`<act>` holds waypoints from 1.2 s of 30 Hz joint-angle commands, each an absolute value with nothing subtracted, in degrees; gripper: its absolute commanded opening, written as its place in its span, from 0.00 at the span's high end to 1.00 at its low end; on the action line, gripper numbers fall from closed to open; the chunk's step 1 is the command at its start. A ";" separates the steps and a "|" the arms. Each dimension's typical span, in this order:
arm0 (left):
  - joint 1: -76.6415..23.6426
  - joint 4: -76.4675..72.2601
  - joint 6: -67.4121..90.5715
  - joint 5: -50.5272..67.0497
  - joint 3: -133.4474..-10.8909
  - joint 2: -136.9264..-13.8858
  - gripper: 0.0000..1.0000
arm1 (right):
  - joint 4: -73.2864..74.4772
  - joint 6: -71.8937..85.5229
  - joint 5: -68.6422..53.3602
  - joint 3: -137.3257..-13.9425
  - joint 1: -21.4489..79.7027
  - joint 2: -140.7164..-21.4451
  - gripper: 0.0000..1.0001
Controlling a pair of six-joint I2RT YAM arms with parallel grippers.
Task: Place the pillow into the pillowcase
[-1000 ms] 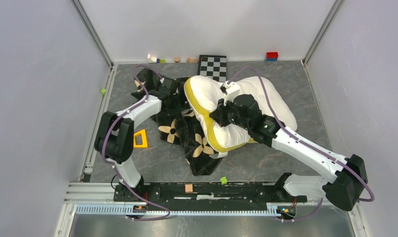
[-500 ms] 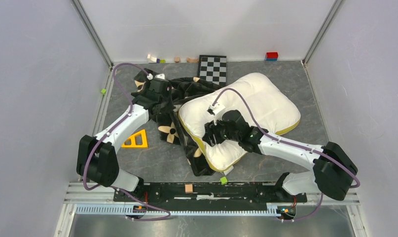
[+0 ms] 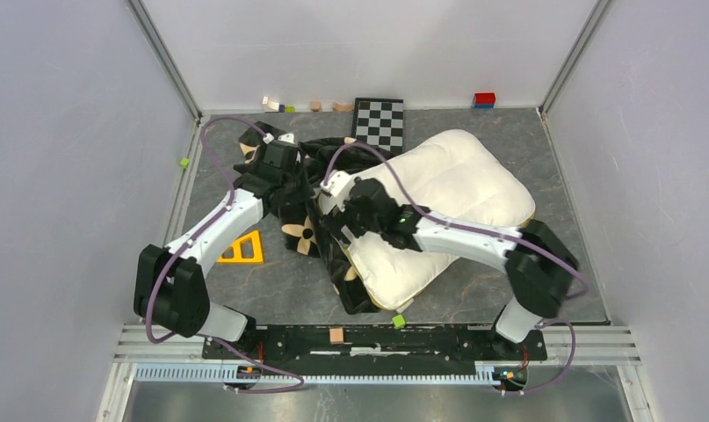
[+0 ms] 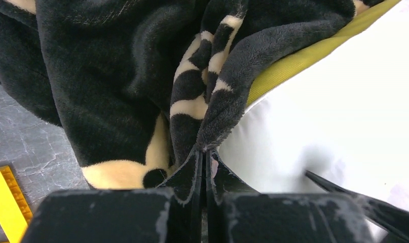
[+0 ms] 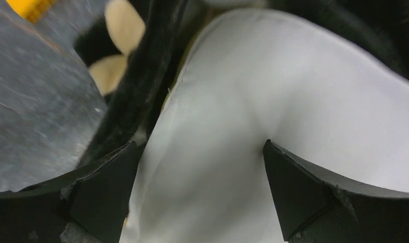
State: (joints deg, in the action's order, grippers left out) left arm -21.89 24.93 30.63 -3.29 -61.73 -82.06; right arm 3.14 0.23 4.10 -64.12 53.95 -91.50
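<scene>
Left wrist view shows the left pincer (image 4: pixel 205 154) clenched on a hem fold of the black plush flower-printed pillowcase (image 4: pixel 116 76), which laps the yellow-banded cream-white quilted pillow (image 4: pixel 334 116). Only the right wrist view shows the right pincer (image 5: pixel 202 152) splayed wide against the pillow. Insertion seems barely begun, since most of the pillow lies outside on the grey bench (image 3: pixel 280 290). Next, its corner needs pushing deeper with the hem held up.

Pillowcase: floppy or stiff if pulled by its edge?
Likely floppy: the pillowcase bunches into folds where the left gripper pinches its edge. Probably grippy, not slippery: plush pile. May drag on the pillow.
</scene>
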 commanded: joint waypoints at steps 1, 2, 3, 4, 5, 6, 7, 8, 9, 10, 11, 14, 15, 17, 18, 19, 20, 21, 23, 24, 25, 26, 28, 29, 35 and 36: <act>-21.79 23.74 32.95 -1.50 -64.03 -79.34 0.98 | 5.02 -0.67 9.39 -66.36 54.93 -99.97 0.02; -21.74 24.11 32.86 -1.25 -64.38 -79.07 0.98 | 5.01 -0.11 10.90 -66.44 54.81 -100.99 0.02; -21.79 24.39 32.82 -1.12 -64.67 -78.77 0.98 | 5.16 -0.09 12.53 -66.60 54.75 -101.63 0.02; -21.77 24.67 32.76 -0.78 -64.85 -78.38 0.98 | 5.50 1.83 14.62 -66.99 54.64 -102.22 0.06; -21.79 24.78 32.71 -0.39 -64.95 -77.84 0.98 | 6.44 2.68 15.77 -67.77 54.36 -102.69 0.20; -21.79 24.87 32.71 -0.27 -64.95 -77.37 0.98 | 7.26 3.66 16.38 -68.38 54.00 -102.87 0.39; -21.74 24.96 32.78 -0.26 -64.87 -76.79 0.97 | 8.10 4.91 17.34 -68.97 53.60 -102.35 0.66; -21.80 24.96 32.90 1.79 -64.71 -76.19 0.97 | 9.18 6.09 17.38 -69.85 53.02 -101.33 0.85; -21.91 24.96 32.97 3.00 -64.69 -75.85 0.98 | 10.60 7.28 15.91 -71.12 52.37 -100.26 0.97; -22.14 25.09 32.96 4.33 -64.89 -75.67 0.98 | 12.89 9.09 14.32 -73.18 51.49 -98.55 1.00; -22.62 25.21 32.97 5.16 -65.11 -75.56 0.98 | 14.68 10.68 11.68 -74.99 50.79 -96.94 1.00; -25.85 25.22 32.87 6.71 -66.72 -75.47 0.98 | 15.52 13.97 5.51 -80.24 49.99 -92.76 1.00; -27.05 25.22 32.88 6.75 -67.23 -75.31 0.97 | 15.96 14.46 3.48 -82.45 49.95 -93.15 1.00; -29.53 25.89 33.34 5.77 -68.57 -74.77 0.98 | 17.26 15.21 0.68 -86.06 49.57 -95.99 1.00; -30.78 26.05 33.63 5.71 -69.08 -74.25 0.98 | 16.64 16.14 0.19 -86.39 49.15 -97.41 1.00; -31.57 26.45 33.97 5.73 -69.55 -73.82 0.98 | 15.36 17.49 -2.42 -85.73 48.34 -98.76 1.00; -32.61 26.98 34.16 5.59 -70.21 -72.91 0.98 | 12.40 19.93 -3.89 -83.70 46.97 -99.73 1.00; -33.66 27.59 34.49 5.02 -70.81 -71.92 0.98 | 9.02 22.27 -6.05 -81.23 45.53 -100.35 1.00; -35.16 27.86 36.52 4.79 -71.15 -68.89 0.98 | 1.03 28.65 -9.07 -75.78 41.94 -101.44 1.00; -35.76 27.86 37.58 4.75 -71.10 -67.48 0.97 | -1.67 30.63 -9.35 -73.58 40.17 -101.89 1.00; -36.51 27.99 38.44 4.86 -71.04 -66.08 0.97 | -3.33 32.65 -8.46 -72.37 39.12 -102.04 1.00; -37.03 28.91 39.00 4.76 -70.90 -65.11 0.97 | -4.64 33.95 -7.84 -71.63 37.86 -101.85 1.00; -37.36 31.13 39.38 5.08 -69.65 -64.20 0.97 | -8.67 37.23 -7.60 -70.38 36.48 -100.32 1.00; -37.44 31.66 39.57 5.39 -68.18 -63.69 0.98 | -9.30 38.18 -6.12 -70.46 36.38 -99.28 1.00; -41.41 31.12 43.57 10.51 -56.63 -59.83 0.97 | -12.69 43.40 3.92 -72.20 36.23 -98.03 1.00; -42.57 31.02 44.10 10.84 -55.75 -59.62 0.98 | -13.75 44.20 5.35 -71.81 36.15 -98.40 1.00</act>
State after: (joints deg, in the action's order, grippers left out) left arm -38.28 30.06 38.89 5.06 -59.96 -61.98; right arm -2.96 37.65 -4.12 -69.56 36.84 -101.36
